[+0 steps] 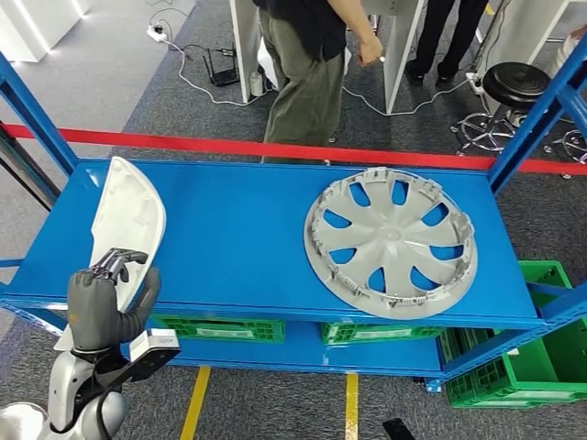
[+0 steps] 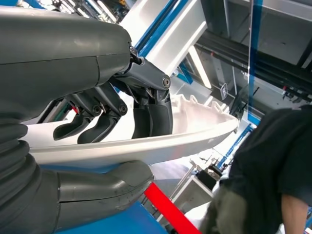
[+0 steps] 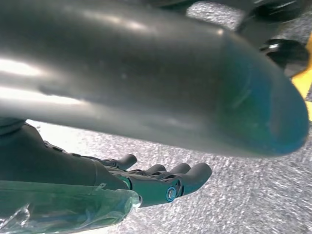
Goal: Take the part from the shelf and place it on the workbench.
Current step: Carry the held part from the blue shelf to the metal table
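At the left end of the blue metal shelf (image 1: 235, 229), the left hand (image 1: 111, 302) grips the near edge of the white curved plastic part (image 1: 128, 215), while the right hand (image 3: 147, 183) hangs over grey carpet, fingers extended and holding nothing, and a grey plastic wheel cover (image 1: 391, 240) lies flat to the right.

Right hand (image 3: 162, 183) fingers extended (nothing held) over grey speckled floor (image 3: 239, 195).
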Motion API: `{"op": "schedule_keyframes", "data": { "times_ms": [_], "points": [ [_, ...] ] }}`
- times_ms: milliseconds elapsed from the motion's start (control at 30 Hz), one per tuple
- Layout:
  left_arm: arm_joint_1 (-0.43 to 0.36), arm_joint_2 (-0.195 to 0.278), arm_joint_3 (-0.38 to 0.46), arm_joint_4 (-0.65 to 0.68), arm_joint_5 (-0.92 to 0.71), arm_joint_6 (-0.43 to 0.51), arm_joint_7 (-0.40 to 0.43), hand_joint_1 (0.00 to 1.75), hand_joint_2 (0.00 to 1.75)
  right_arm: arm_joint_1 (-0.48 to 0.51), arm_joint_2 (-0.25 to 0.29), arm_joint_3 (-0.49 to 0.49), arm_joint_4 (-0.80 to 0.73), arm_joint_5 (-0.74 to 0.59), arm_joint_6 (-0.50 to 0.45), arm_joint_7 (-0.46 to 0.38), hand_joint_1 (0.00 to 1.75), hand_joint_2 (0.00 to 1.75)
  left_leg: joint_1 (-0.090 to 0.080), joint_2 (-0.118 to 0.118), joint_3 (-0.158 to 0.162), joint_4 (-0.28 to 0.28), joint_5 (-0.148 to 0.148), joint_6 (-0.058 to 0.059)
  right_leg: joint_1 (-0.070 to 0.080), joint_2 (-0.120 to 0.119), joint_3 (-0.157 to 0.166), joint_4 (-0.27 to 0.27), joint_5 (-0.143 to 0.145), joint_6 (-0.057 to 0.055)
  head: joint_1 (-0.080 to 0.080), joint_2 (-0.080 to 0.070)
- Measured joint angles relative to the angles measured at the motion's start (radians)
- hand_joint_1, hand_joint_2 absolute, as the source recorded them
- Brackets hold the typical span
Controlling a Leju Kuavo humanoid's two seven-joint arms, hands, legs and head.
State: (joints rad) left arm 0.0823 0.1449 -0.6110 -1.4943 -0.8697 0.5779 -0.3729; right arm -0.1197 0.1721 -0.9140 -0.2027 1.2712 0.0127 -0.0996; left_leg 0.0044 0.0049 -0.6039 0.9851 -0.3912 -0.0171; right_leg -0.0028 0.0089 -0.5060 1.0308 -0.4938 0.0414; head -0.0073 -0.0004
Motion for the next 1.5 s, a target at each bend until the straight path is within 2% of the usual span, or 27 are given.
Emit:
{"op": "schedule_keyframes", "data": {
  "times_ms": [100, 133, 200, 267, 300, 367, 433, 500, 533, 600, 633, 700, 767, 800, 833, 867, 933, 1000, 1067, 1100, 1167, 1267, 1300, 1333, 1400, 1467, 1500],
  "points": [
    [0.001, 0.0, -0.002, -0.001, -0.002, 0.002, 0.0, 1.75, 1.75, -0.001, 0.0, 0.0, 0.0, -0.001, 0.002, -0.003, 0.0, 0.0, 0.002, -0.001, -0.007, -0.002, 0.017, -0.018, 0.003, 0.0, -0.004, -0.026, 0.005, -0.017, 0.001, 0.0],
    [0.002, 0.0, -0.003, -0.002, -0.002, 0.003, 0.0, 1.75, 1.75, -0.001, 0.0, 0.0, 0.0, -0.001, 0.002, -0.003, 0.0, 0.0, 0.003, -0.002, -0.014, 0.007, 0.004, -0.024, 0.001, -0.001, -0.01, -0.028, 0.014, -0.025, 0.0, 0.0],
    [0.003, 0.0, -0.003, -0.002, -0.004, 0.003, 0.001, 1.75, 1.75, -0.002, -0.001, -0.001, 0.0, -0.001, 0.002, -0.008, 0.0, 0.0, 0.004, -0.004, -0.041, 0.073, -0.072, -0.034, -0.004, -0.003, -0.029, -0.033, 0.038, -0.038, -0.003, 0.0],
    [0.002, 0.001, -0.005, -0.002, -0.007, 0.003, 0.001, 1.75, 1.75, -0.001, -0.003, 0.0, 0.0, -0.001, 0.001, -0.019, 0.0, 0.0, 0.005, -0.004, -0.077, 0.199, -0.161, -0.041, -0.004, -0.003, -0.057, -0.033, 0.06, -0.041, -0.006, 0.0],
    [0.002, 0.002, -0.006, -0.002, -0.008, 0.003, 0.001, 1.75, 1.75, 0.0, -0.003, 0.0, 0.0, -0.001, 0.0, -0.025, 0.0, 0.0, 0.005, -0.004, -0.085, 0.25, -0.179, -0.043, -0.004, -0.003, -0.071, -0.032, 0.07, -0.04, -0.006, 0.0],
    [0.002, 0.004, -0.008, -0.002, -0.009, 0.004, 0.001, 1.75, 1.75, 0.002, -0.004, 0.0, 0.0, -0.001, 0.0, -0.031, 0.0, 0.0, 0.006, -0.004, -0.061, 0.267, -0.15, -0.045, -0.005, -0.004, -0.098, -0.031, 0.091, -0.036, -0.006, 0.0],
    [0.001, 0.006, -0.008, -0.002, -0.009, 0.004, 0.001, 1.75, 1.75, 0.002, -0.004, 0.0, 0.0, -0.002, -0.001, -0.032, 0.0, 0.0, 0.007, -0.004, 0.024, 0.164, -0.102, -0.045, -0.006, -0.002, -0.12, -0.029, 0.11, -0.029, -0.006, 0.0],
    [-0.003, 0.006, -0.009, -0.002, -0.009, 0.005, 0.001, 1.75, 1.75, 0.001, -0.006, 0.0, 0.0, -0.003, -0.002, -0.033, 0.0, 0.0, 0.007, -0.007, 0.113, 0.033, -0.101, -0.037, -0.003, 0.0, -0.136, -0.024, 0.127, -0.019, -0.007, 0.0],
    [-0.004, 0.006, -0.009, -0.002, -0.01, 0.005, 0.001, 1.75, 1.75, 0.001, -0.006, 0.0, 0.0, -0.003, -0.001, -0.033, 0.0, 0.0, 0.006, -0.008, 0.135, -0.005, -0.109, -0.029, -0.001, 0.001, -0.142, -0.024, 0.137, -0.014, -0.007, 0.0],
    [-0.002, 0.007, -0.01, -0.003, -0.01, 0.005, 0.002, 1.75, 1.75, 0.006, -0.007, 0.0, 0.0, -0.006, 0.001, -0.034, 0.0, 0.0, 0.004, -0.005, 0.129, -0.022, -0.108, -0.009, -0.001, 0.003, -0.153, -0.026, 0.155, -0.003, -0.007, 0.0],
    [-0.001, 0.007, -0.01, -0.003, -0.01, 0.005, 0.003, 1.75, 1.75, 0.01, -0.007, 0.0, 0.0, -0.008, 0.003, -0.036, 0.0, 0.0, 0.004, -0.002, 0.119, -0.02, -0.1, 0.0, -0.002, 0.003, -0.16, -0.022, 0.148, 0.002, -0.006, 0.0],
    [0.002, 0.008, -0.01, -0.003, -0.01, 0.004, 0.007, 1.75, 1.75, 0.02, -0.008, 0.0, 0.0, -0.016, 0.004, -0.041, 0.0, 0.0, 0.005, 0.006, 0.099, -0.02, -0.081, 0.016, -0.005, 0.001, -0.183, 0.039, 0.078, 0.012, -0.002, 0.0],
    [0.003, 0.008, -0.011, -0.002, -0.01, 0.004, 0.011, 1.75, 1.75, 0.024, -0.008, -0.001, 0.0, -0.022, 0.005, -0.046, 0.0, 0.0, 0.002, 0.015, 0.076, -0.019, -0.062, 0.024, -0.005, -0.001, -0.212, 0.168, -0.025, 0.018, 0.002, 0.0],
    [0.004, 0.009, -0.011, -0.001, -0.01, 0.004, 0.013, 1.75, 1.75, 0.025, -0.009, -0.001, 0.0, -0.025, 0.004, -0.049, 0.0, 0.0, 0.0, 0.02, 0.065, -0.019, -0.052, 0.025, -0.005, -0.001, -0.22, 0.228, -0.053, 0.019, 0.003, 0.0],
    [0.005, 0.009, -0.012, 0.0, -0.009, 0.003, 0.015, 1.75, 1.75, 0.027, -0.009, -0.001, 0.0, -0.027, 0.004, -0.052, 0.0, 0.0, -0.002, 0.027, 0.053, -0.018, -0.043, 0.026, -0.005, -0.001, -0.216, 0.264, -0.057, 0.018, 0.003, 0.0],
    [0.005, 0.009, -0.012, 0.001, -0.007, 0.002, 0.017, 1.75, 1.75, 0.029, -0.01, -0.001, 0.0, -0.031, 0.004, -0.055, 0.0, 0.0, -0.004, 0.034, 0.042, -0.018, -0.034, 0.026, -0.004, -0.002, -0.195, 0.265, -0.04, 0.016, 0.003, 0.0],
    [0.006, 0.009, -0.013, 0.002, -0.001, 0.0, 0.02, 1.75, 1.75, 0.034, -0.011, -0.002, 0.0, -0.039, 0.003, -0.062, 0.0, 0.0, -0.007, 0.046, 0.025, -0.017, -0.019, 0.022, 0.0, -0.02, -0.104, 0.166, 0.01, 0.008, 0.003, 0.0],
    [0.007, 0.009, -0.013, 0.004, 0.004, -0.002, 0.022, 1.75, 1.75, 0.035, -0.012, -0.004, 0.0, -0.043, 0.003, -0.067, 0.0, 0.0, -0.01, 0.061, 0.015, -0.016, -0.006, 0.014, 0.01, -0.055, -0.002, 0.018, 0.011, -0.001, 0.003, 0.0],
    [0.007, 0.009, -0.013, 0.006, 0.006, -0.002, 0.022, 1.75, 1.75, 0.034, -0.013, -0.005, 0.0, -0.045, 0.003, -0.07, 0.0, 0.0, -0.011, 0.081, 0.01, -0.015, 0.008, 0.004, 0.019, -0.063, 0.031, -0.054, -0.004, -0.01, 0.002, 0.0],
    [0.007, 0.009, -0.014, 0.007, 0.007, -0.003, 0.022, 1.75, 1.75, 0.036, -0.013, -0.005, 0.0, -0.046, 0.004, -0.071, 0.0, 0.0, -0.009, 0.09, 0.007, -0.015, 0.014, -0.001, 0.019, -0.053, 0.024, -0.059, 0.0, -0.016, 0.002, 0.0],
    [0.007, 0.009, -0.015, 0.008, 0.008, -0.003, 0.023, 1.75, 1.75, 0.042, -0.014, -0.007, 0.0, -0.047, 0.004, -0.07, 0.0, 0.0, -0.006, 0.069, -0.003, 0.0, -0.012, -0.015, 0.015, -0.036, 0.006, -0.06, 0.019, -0.028, 0.001, 0.0],
    [0.007, 0.012, -0.017, 0.011, 0.011, -0.008, 0.024, 1.75, 1.75, 0.042, -0.016, -0.007, 0.0, -0.05, 0.004, -0.069, 0.0, 0.0, -0.004, 0.013, -0.047, 0.148, -0.148, -0.028, 0.01, -0.008, -0.031, -0.06, 0.055, -0.041, -0.001, 0.0],
    [0.006, 0.013, -0.017, 0.012, 0.013, -0.012, 0.024, 1.75, 1.75, 0.042, -0.016, -0.008, 0.0, -0.05, 0.005, -0.068, 0.0, 0.0, -0.003, 0.007, -0.061, 0.21, -0.18, -0.029, 0.011, 0.002, -0.046, -0.059, 0.065, -0.041, 0.0, 0.0],
    [0.006, 0.013, -0.018, 0.012, 0.015, -0.016, 0.024, 1.75, 1.75, 0.042, -0.016, -0.008, 0.0, -0.051, 0.006, -0.067, 0.0, 0.0, -0.003, 0.005, -0.066, 0.254, -0.19, -0.028, 0.011, 0.013, -0.061, -0.057, 0.076, -0.04, 0.0, 0.0],
    [0.002, 0.013, -0.019, 0.014, 0.027, -0.024, 0.022, 1.75, 1.75, 0.044, -0.016, -0.008, 0.0, -0.049, 0.008, -0.063, 0.0, 0.0, -0.003, 0.0, -0.033, 0.247, -0.149, -0.026, 0.009, 0.033, -0.092, -0.051, 0.096, -0.037, 0.0, 0.0],
    [-0.005, 0.013, -0.019, 0.016, 0.04, -0.03, 0.019, 1.75, 1.75, 0.044, -0.016, -0.008, 0.0, -0.044, 0.009, -0.064, 0.0, 0.0, 0.001, -0.029, 0.051, 0.13, -0.104, -0.023, 0.009, 0.054, -0.122, -0.043, 0.115, -0.03, -0.001, 0.0],
    [-0.007, 0.013, -0.019, 0.017, 0.042, -0.032, 0.018, 1.75, 1.75, 0.042, -0.017, -0.008, 0.0, -0.042, 0.01, -0.066, 0.0, 0.0, 0.003, -0.048, 0.092, 0.063, -0.102, -0.019, 0.01, 0.064, -0.134, -0.04, 0.125, -0.025, 0.0, 0.0]
  ]
}}
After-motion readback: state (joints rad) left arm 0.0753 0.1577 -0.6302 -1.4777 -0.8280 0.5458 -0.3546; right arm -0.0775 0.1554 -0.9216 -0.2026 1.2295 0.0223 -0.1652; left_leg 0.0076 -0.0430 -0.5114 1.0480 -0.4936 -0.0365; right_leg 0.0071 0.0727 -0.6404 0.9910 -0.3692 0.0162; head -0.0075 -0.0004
